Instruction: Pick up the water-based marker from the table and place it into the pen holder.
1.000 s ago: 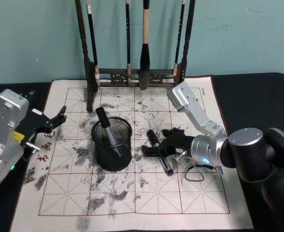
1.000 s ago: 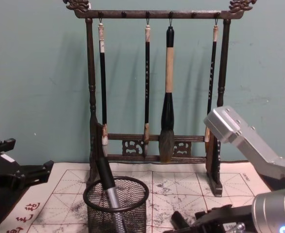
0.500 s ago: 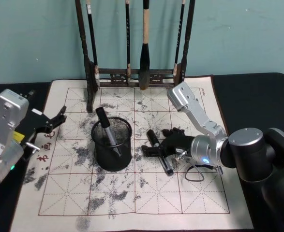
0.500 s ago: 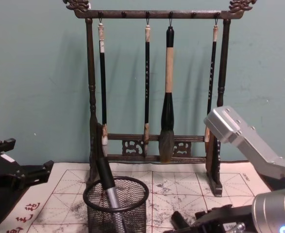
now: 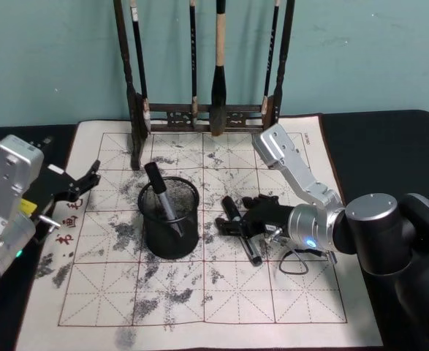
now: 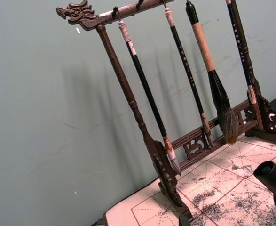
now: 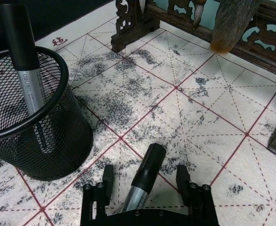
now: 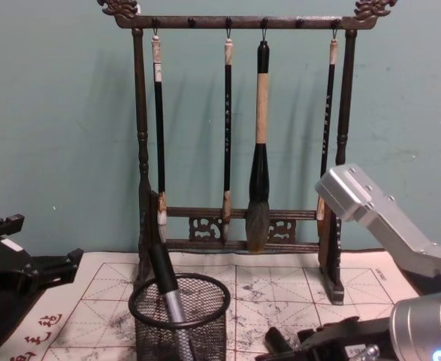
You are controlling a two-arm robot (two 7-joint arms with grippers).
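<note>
Black wire mesh forms the pen holder [image 5: 169, 223], which stands upright on the left-centre of a white mat [image 5: 221, 307] ruled in a red grid and blotched with ink. A marker [image 5: 158, 191] with a black cap and a silver barrel already leans inside it. The small print down that barrel is too fine to read. Red characters run along the mat's left margin [image 5: 71, 219]; I cannot make them out.

The second marker [image 5: 232, 210], also black-capped and silver-barrelled, lies flat on the mat just right of the holder, apart from it, with its cap pointing toward the rack. The right gripper [image 7: 145, 170] is low over the mat and straddles this marker. Its fingers [image 7: 107, 176] are spread, one on each side of the barrel, with a gap showing on both sides, so they grip nothing.

The left gripper [image 5: 82, 181] hangs over the mat's left edge, well apart from the holder, with its fingers parted and empty.

At the far edge of the mat stands a dark carved wooden rack [image 8: 141, 150] with four brushes [image 8: 261, 150] hanging from its top bar. It is behind both the holder and the marker. Nothing lies between the marker on the mat and the holder. The mat rests on a black bench [image 5: 389, 139] against a teal wall.
</note>
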